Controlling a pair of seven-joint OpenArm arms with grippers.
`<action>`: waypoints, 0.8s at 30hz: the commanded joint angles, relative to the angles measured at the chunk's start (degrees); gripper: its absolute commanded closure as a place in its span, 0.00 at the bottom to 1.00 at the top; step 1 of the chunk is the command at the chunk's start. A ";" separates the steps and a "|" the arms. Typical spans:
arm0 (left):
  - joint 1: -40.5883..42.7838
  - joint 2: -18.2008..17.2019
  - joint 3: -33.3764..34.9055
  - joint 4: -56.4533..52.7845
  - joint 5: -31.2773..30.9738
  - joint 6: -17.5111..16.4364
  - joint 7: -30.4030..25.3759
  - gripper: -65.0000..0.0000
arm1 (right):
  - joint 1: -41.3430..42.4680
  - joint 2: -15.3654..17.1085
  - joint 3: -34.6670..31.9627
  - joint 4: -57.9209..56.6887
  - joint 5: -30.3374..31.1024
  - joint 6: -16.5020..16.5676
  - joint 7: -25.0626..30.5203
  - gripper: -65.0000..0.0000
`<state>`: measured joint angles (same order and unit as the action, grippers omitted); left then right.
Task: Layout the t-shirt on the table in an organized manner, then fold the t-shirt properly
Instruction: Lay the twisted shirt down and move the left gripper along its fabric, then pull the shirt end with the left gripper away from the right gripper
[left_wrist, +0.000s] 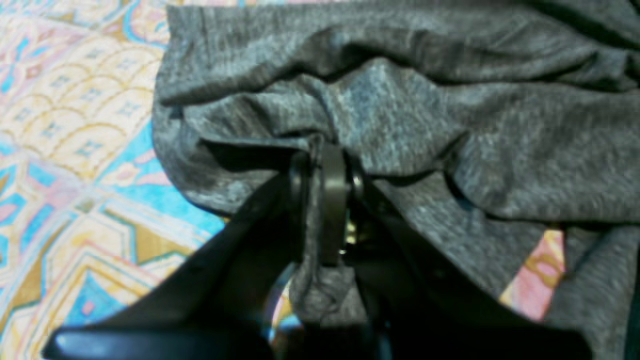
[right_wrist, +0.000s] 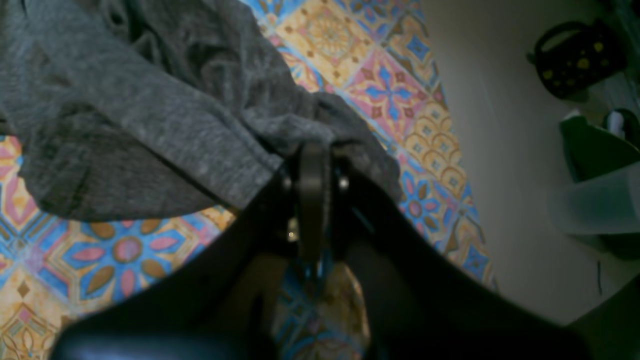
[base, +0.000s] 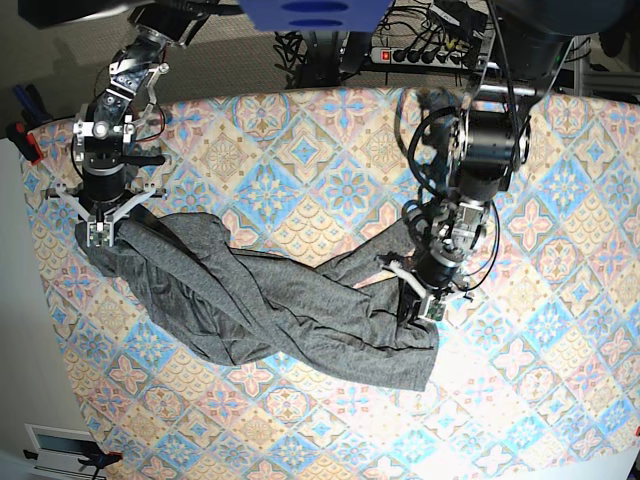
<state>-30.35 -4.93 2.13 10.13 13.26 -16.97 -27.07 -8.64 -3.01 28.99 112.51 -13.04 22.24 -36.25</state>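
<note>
**Both grippers clamped on a twisted grey t-shirt**

The left gripper (left_wrist: 320, 150) has its jaws drawn tight together with a pinch of grey fabric squeezed between them; a short tail of cloth hangs down below the pads. The right gripper (right_wrist: 312, 150) is likewise closed, its jaws nipping a bunched edge of the same garment.

The t-shirt (base: 270, 310) is heathered dark grey, thin and soft, with no print visible. It is far from flat: between the two grips it stretches as a long rumpled band, rolled and twisted on itself, with deep folds and ridges near each pinch. In the base view its end near the left gripper (base: 425, 300) is a squared-off flap, while the opposite end, by the right gripper (base: 105, 225), bulges into a wider crumpled mass.

The t-shirt lies on the table (base: 540, 400), whose cloth of blue, pink, peach and cream diamond tiles shows on every side of the garment and through a small gap in the folds beside the left gripper.
</note>
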 joint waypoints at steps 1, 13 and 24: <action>10.61 -3.03 -0.42 -2.70 4.02 -0.30 18.41 0.97 | 0.69 0.41 0.06 1.03 0.25 -0.39 1.39 1.00; 43.32 -6.72 -15.80 58.22 -0.90 -14.19 38.98 0.96 | 0.95 0.41 -0.47 0.94 0.25 -0.39 1.39 1.00; 52.37 -6.72 -20.55 84.95 -1.08 -16.13 56.56 0.95 | 0.60 0.41 -2.66 1.03 0.25 -0.39 1.39 1.00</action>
<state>22.24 -11.11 -18.31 94.94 9.56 -32.62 25.17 -8.69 -3.05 26.11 112.42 -12.82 22.41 -36.07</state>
